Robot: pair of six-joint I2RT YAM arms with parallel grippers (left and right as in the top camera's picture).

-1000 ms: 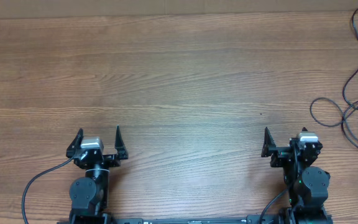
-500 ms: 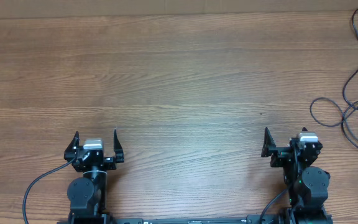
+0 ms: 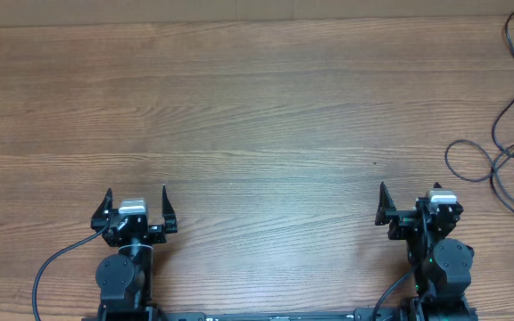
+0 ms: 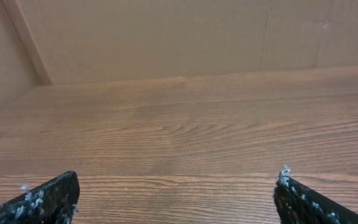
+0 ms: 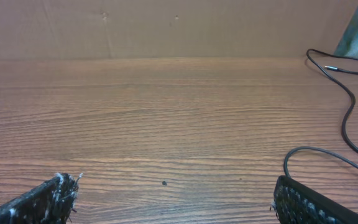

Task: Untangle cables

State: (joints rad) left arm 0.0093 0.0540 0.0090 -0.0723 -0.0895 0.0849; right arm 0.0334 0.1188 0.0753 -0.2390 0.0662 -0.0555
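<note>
The cables are thin black cords lying in loose loops at the far right edge of the table, one strand running up toward the back right corner. In the right wrist view a strand curves along the right side, with a small plug end near the back. My right gripper is open and empty, to the left of and nearer than the loops. My left gripper is open and empty at the near left, far from the cables.
The wooden table is backed by a brown cardboard wall. A thin black cable runs from the left gripper. A small dark speck sits on the wood ahead of the right gripper.
The left gripper shifted slightly left and back toward its base, then held still. The right gripper and the cables have not moved.
</note>
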